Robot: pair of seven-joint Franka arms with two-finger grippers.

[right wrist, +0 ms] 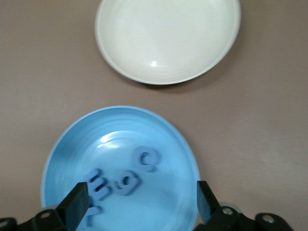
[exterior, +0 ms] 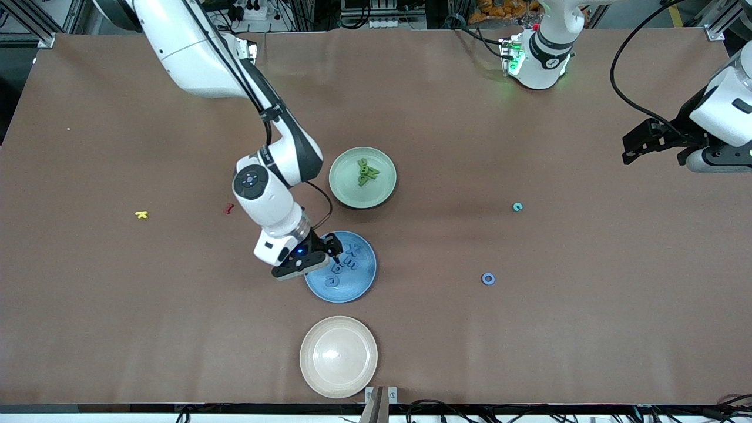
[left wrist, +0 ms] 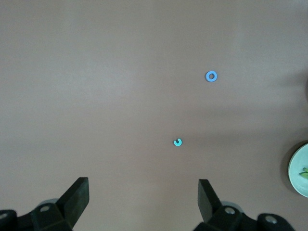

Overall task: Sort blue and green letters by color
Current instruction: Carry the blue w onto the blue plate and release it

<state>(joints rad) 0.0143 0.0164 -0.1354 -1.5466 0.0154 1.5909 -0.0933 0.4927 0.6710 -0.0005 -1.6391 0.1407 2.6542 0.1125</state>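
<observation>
Brown bench (exterior: 117,329) under everything. Three plates in a column at its middle: blue plate (exterior: 359,281) directly beneath the right end effector (exterior: 320,257), green plate (exterior: 346,191) just past it toward the robot bases, cream plate (exterior: 320,361) on the front-camera side, bare.

Right end effector low over the blue plate's rim, fingers (right wrist: 77,202) spread apart, nothing between them. Left end effector (exterior: 658,144) parked high over the left arm's end of the bench, waiting, fingers (left wrist: 77,195) likewise wide apart and empty.

Blue letters (exterior: 343,265) clustered in the blue plate, right below the right end effector's tips; in the right wrist view, lying flat and partly overlapping. Green letters (exterior: 367,172) heaped in the green plate. Loose blue ring letter (exterior: 488,278) and teal letter (exterior: 517,206) out on the bench, well apart from the right end effector, below and ahead of the left one in the left wrist view. Yellow letter (exterior: 141,214) and dark red letter (exterior: 228,208) toward the right arm's end, not part of the sort.

Step in hand, by the look of it: a drop into the blue plate, release apparently complete. To do well: straight lift, fingers kept wide, no sideways drag through the cluster or against the rim. Blue ring probably next; teal letter's proper plate uncertain.
</observation>
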